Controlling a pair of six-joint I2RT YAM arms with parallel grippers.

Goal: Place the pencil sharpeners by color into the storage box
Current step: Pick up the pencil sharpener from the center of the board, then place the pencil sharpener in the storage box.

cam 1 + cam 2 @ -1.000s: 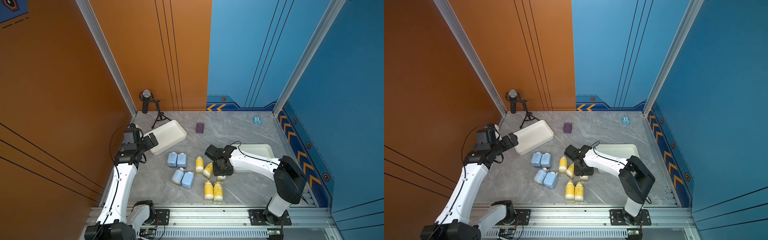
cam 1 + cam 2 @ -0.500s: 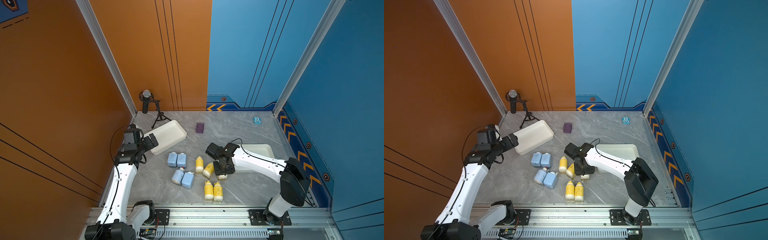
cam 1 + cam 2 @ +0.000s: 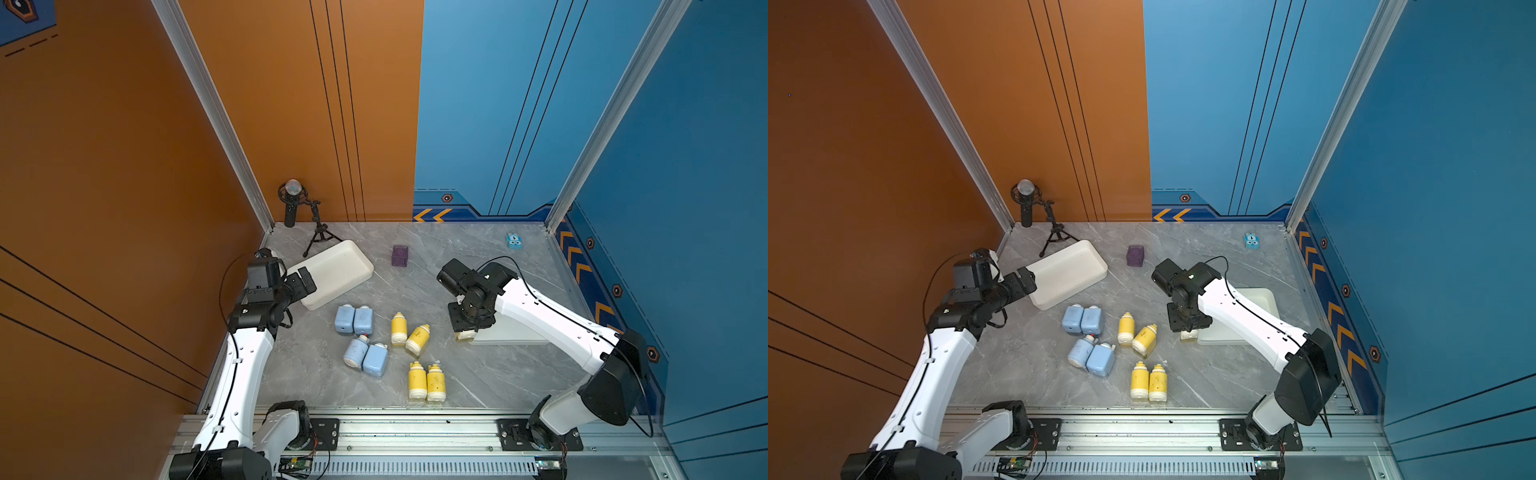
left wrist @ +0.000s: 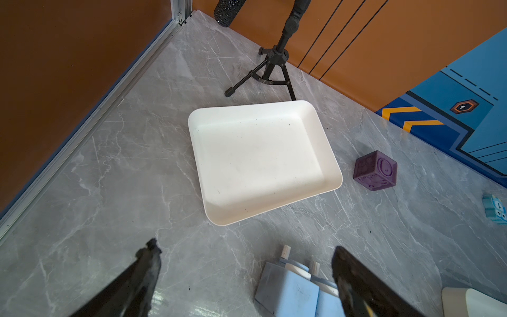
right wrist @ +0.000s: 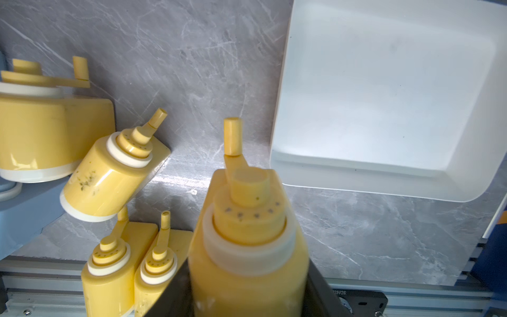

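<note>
Grey desk [image 3: 478,257] bearing a far-left storage box [image 3: 336,270] and a right storage box [image 3: 1262,299]; left hand [image 4: 245,249] spread wide, holding nothing, near the left box; right hand [image 5: 247,291] clamped on a yellow pencil sharpener [image 5: 247,219], seemingly lifted, at the right box's near-left corner; four blue sharpeners [image 3: 360,321] and four yellow sharpeners [image 3: 399,328] lying between the boxes.

- My right gripper [image 3: 469,327] hides most of the held yellow sharpener [image 3: 462,335] in both top views.
- Blue sharpeners [image 4: 288,293]: cropped by my left wrist view's edge.
</note>
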